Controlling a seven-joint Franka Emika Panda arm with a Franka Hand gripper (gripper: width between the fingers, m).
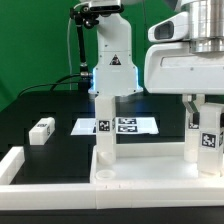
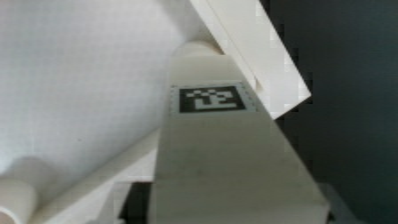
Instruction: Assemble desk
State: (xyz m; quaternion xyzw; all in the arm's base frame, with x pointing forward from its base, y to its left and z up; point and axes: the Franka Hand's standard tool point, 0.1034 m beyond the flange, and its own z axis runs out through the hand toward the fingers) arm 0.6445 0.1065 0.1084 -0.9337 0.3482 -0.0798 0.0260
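1. this is a robotics lab.
2. a white franka arm (image 1: 113, 58) stands on a black table (image 1: 50, 105) in front of a plain green backdrop (image 1: 40, 40).
3. printed black-and-white square tags mark the marker board (image 1: 118, 126) and a white desk leg (image 1: 207, 140).
4. white border rails (image 1: 15, 165) edge the work area.
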